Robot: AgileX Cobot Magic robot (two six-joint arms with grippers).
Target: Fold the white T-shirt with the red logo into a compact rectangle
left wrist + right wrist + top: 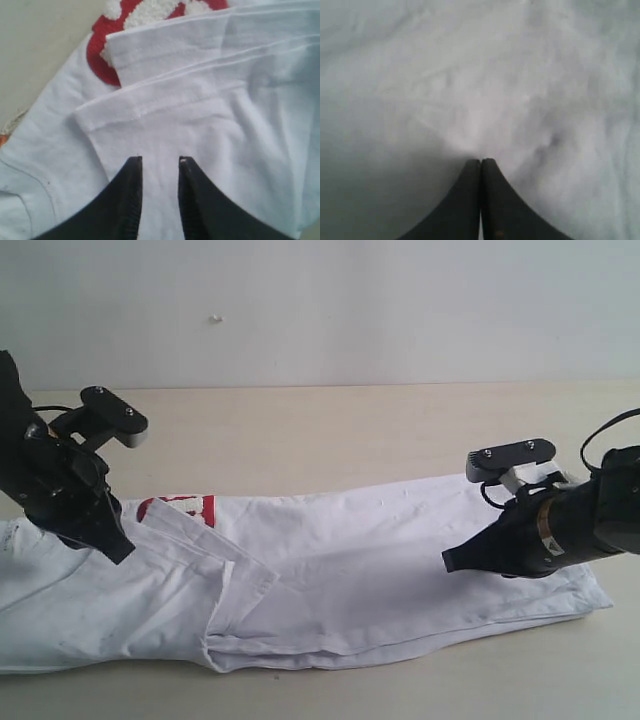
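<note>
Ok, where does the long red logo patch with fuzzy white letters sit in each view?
Exterior view: the long red logo patch sits at the white cotton T-shirt's far edge, beside the left tool.
Left wrist view: just beyond the tool tips, partly tucked under a folded white hem.
Right wrist view: not in it, only white cloth.
Shared landmark: that folded hem, exterior and left wrist.

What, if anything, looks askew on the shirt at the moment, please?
The white T-shirt lies as a long band, but its folded layers do not line up: the sleeve hems fan out in steps, half covering the red logo. Nothing looks torn.
</note>
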